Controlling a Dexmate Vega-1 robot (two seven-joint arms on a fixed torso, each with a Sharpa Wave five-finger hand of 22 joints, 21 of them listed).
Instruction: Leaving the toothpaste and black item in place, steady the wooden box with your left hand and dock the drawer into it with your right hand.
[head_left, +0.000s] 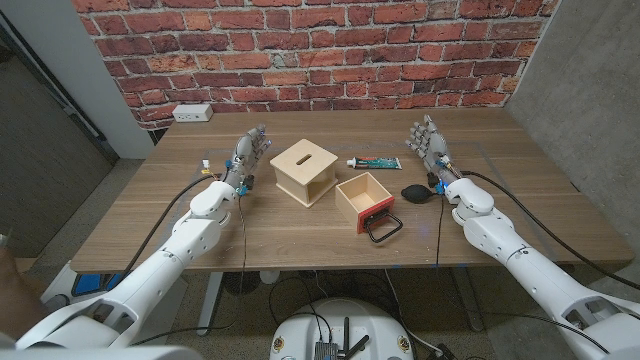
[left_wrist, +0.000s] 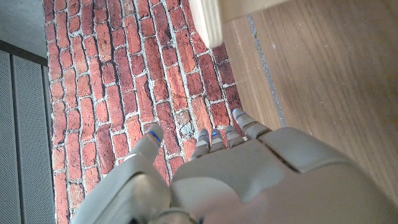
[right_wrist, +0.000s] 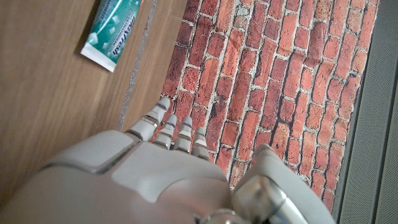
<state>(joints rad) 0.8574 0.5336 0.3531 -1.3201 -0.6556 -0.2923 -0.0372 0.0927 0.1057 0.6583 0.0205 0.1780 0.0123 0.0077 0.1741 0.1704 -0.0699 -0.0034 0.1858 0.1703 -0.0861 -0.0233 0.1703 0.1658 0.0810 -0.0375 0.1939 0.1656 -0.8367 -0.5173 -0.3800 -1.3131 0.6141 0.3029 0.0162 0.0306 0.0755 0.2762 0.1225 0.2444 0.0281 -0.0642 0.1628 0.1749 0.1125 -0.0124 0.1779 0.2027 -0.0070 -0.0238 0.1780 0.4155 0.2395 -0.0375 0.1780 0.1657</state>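
Wood is what both task pieces are made of, so I judge them stiff, fairly light and liable to skate on the smooth table (head_left: 150, 215) unless braced. The wooden box (head_left: 304, 171) sits near mid-table with a slot in its top; the drawer (head_left: 363, 198) lies just beside it toward the robot's right, open side up, with a black wire handle (head_left: 383, 228) at its near end. The box looks best steadied by a flat press on its top or its far-left wall, and the drawer best taken by its side walls or pushed from the handle end, squared up first since it sits angled. The toothpaste (head_left: 377, 162) lies beyond the drawer and the black item (head_left: 419, 191) to its right, both near the drawer's likely path. The left hand (head_left: 247, 155) stands beside the box, apart from it, fingers spread and holding nothing. The right hand (head_left: 428, 145) stands beyond the black item, likewise spread and empty.
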